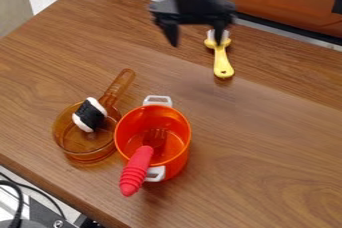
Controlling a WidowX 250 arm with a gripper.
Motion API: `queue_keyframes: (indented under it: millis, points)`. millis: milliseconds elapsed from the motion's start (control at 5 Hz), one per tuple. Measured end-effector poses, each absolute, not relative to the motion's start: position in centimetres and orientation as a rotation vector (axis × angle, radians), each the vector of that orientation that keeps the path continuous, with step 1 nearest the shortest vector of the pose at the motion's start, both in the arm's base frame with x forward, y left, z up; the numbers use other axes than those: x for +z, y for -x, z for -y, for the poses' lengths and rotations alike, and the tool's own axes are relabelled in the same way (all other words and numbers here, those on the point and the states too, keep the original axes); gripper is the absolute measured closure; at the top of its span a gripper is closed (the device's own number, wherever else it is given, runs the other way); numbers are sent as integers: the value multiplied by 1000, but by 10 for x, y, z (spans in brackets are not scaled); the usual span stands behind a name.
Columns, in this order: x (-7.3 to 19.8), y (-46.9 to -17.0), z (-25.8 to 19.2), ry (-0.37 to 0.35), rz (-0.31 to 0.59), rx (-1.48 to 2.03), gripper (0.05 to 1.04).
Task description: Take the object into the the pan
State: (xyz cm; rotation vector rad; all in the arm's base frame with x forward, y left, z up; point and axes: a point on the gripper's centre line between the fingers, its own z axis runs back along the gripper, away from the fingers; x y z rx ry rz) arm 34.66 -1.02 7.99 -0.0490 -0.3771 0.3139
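My gripper (198, 34) hangs over the back of the table, open, with nothing between its fingers. The amber see-through pan (83, 147) is at the left front, its handle angled up and to the right. A black and white object (89, 115), like a sushi roll, is in the pan near its handle side. Right beside the pan is an orange pot (176, 165) with white handles. A fork with a red handle (136, 170) rests in the pot, its handle leaning over the front rim. The yellow-handled brush or peeler (223, 64) lies just beyond the gripper's right finger.
The wooden table (267, 137) extends to the right of the pot, with its front left edge running below the pan. Cables (19, 197) and equipment are off the lower left corner. An orange panel (287, 9) with a dark frame stands behind the table.
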Motion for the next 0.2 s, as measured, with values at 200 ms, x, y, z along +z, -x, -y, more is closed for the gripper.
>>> queue_keyframes:
  millis: [200]
  points:
    - [77,-346,48,30,336,284,84]
